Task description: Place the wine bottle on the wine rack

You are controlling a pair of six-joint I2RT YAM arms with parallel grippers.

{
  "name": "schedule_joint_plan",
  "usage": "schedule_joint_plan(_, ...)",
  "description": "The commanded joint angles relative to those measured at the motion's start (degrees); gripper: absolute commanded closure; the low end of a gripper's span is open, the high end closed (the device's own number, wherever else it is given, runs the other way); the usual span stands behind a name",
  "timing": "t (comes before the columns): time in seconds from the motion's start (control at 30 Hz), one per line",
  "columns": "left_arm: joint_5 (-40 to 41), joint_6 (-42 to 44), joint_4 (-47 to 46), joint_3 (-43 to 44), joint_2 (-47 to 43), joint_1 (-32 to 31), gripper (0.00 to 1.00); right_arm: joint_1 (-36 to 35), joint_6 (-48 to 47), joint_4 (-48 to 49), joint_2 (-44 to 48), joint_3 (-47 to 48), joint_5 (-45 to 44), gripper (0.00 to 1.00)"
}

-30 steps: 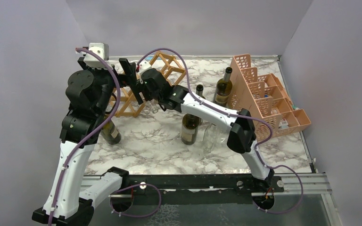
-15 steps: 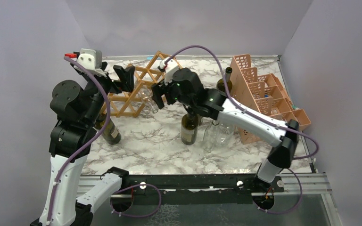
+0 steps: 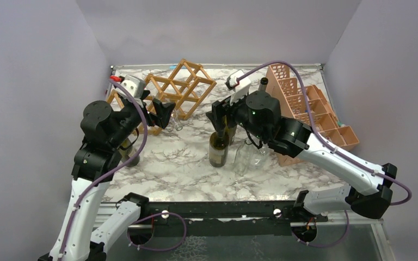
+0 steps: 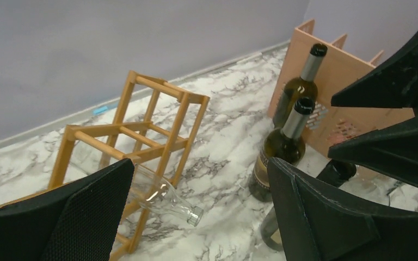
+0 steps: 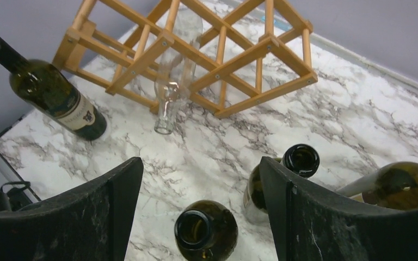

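wine rack (image 3: 182,87): light-brown wood, plain
clear bottle (image 5: 168,100): colourless glass, see-through
table (image 3: 168,163): white marble pattern with grey veins
crate (image 3: 310,117): salmon pink, grid pattern of small holes
labelled bottle (image 5: 60,95): dark green glass, cream label with dark print
bottles by the crate (image 4: 283,147): olive-green glass, black tops
walls (image 3: 32,65): pale lilac-grey, plain
cables (image 3: 276,62): purple
arms (image 3: 337,160): white links, black joints
left gripper (image 4: 201,163): black, inner pad finely dotted
tape strip (image 4: 100,110): blue
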State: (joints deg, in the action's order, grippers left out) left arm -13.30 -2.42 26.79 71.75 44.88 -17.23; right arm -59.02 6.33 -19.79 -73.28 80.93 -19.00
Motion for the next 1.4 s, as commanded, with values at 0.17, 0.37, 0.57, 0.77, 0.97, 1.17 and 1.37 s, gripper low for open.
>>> schedule_joint_plan(0.17,-2.70,1.79,-14.14,-15.87,-7.91,0.01,0.01,0.04,4.83,-4.39,0.26,-8.22,1.01,0.23)
schedule_joint_plan(0.37,-2.51,-0.07,-20.02,-22.78,-9.81,0.03,0.01,0.04,4.80,-1.98,0.53,-11.52,2.42,0.32)
schedule_joint_plan(0.57,-5.77,0.16,-20.17,-24.55,-8.93,0.01,0.01,-0.03,2.90,-0.92,-0.45,-11.87,4.85,0.51)
schedule_joint_plan(0.77,-11.90,1.22,-20.67,-26.63,-8.40,0.01,0.01,0.04,0.72,0.26,0.28,-12.39,6.78,0.79)
schedule_joint_plan(0.97,-25.09,2.33,-21.26,-29.23,-6.48,-0.01,0.01,0.03,-0.89,2.07,0.58,-11.73,9.47,0.98)
schedule_joint_plan(1.17,-34.22,-0.90,-26.62,-32.61,-2.45,-0.15,0.01,0.01,-1.59,4.87,1.75,-11.79,13.11,0.99)
schedule_joint_plan(1.37,-36.43,-3.39,-39.29,-36.32,1.17,-2.69,0.01,0.04,-2.79,10.14,4.33,-14.03,18.95,0.99)
